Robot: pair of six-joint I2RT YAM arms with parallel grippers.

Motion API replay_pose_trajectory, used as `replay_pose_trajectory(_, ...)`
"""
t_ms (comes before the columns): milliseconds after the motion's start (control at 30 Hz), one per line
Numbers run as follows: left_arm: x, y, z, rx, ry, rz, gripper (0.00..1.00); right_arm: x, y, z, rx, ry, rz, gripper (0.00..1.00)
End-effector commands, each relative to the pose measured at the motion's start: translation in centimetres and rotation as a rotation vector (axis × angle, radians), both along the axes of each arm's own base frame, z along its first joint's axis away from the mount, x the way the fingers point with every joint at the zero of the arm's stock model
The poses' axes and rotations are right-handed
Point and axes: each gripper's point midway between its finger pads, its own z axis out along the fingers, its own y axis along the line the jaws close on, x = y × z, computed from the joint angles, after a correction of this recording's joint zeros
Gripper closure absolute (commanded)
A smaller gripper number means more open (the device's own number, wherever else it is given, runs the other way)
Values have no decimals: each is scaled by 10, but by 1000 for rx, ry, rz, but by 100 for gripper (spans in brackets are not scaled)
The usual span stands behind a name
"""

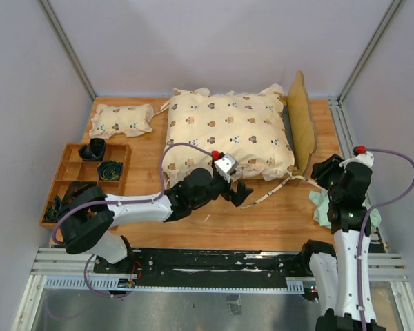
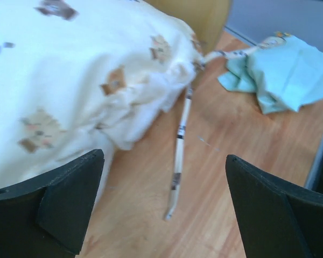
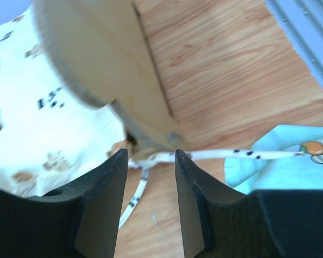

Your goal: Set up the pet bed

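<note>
The pet bed shows mostly as its light-wood headboard (image 1: 301, 123), standing on edge at the right; a cream bear-print quilt (image 1: 228, 131) covers the rest of the frame. My left gripper (image 1: 240, 193) is open and empty just off the middle of the quilt's near edge. In the left wrist view the gripper (image 2: 164, 157) straddles a loose tie strap (image 2: 180, 141) lying on the table beside the quilt (image 2: 70, 80). My right gripper (image 1: 326, 169) is open and empty near the headboard's near end. In the right wrist view the gripper (image 3: 151, 161) sits just below the headboard (image 3: 97, 70) and a strap (image 3: 220, 155).
A small bear-print pillow (image 1: 121, 119) lies at the back left. A wooden compartment tray (image 1: 62, 181) with dark items sits at the left edge. A mint cloth (image 1: 323, 207) lies under the right arm; it also shows in the left wrist view (image 2: 282, 70) and the right wrist view (image 3: 290, 166).
</note>
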Motion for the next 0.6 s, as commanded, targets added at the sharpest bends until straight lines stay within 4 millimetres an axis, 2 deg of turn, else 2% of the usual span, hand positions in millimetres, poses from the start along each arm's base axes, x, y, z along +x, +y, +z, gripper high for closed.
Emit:
replay_pose_trajectory(0,31,37,18,45,4,158,1,-24,46,2,64,12,160,59)
replay_pose_trajectory(133,48,60,35,39,16,240,1,-34,83,-16,130,2,254,61)
replay_pose_trajectory(267,69,94,43,18,85,358,1,-29,113,-44,177,1,292,62)
replay_pose_trajectory(367,77,120,51,20,77,442,1,-22,140,-58,193,-2,325,62)
replay_pose_trajectory(467,78,135,53,39,78,477,1,-11,149,-64,190,-24,256,61)
replay_pose_trajectory(567,74,140,49,44,78,466,1,2,149,-68,227,-71,169,57)
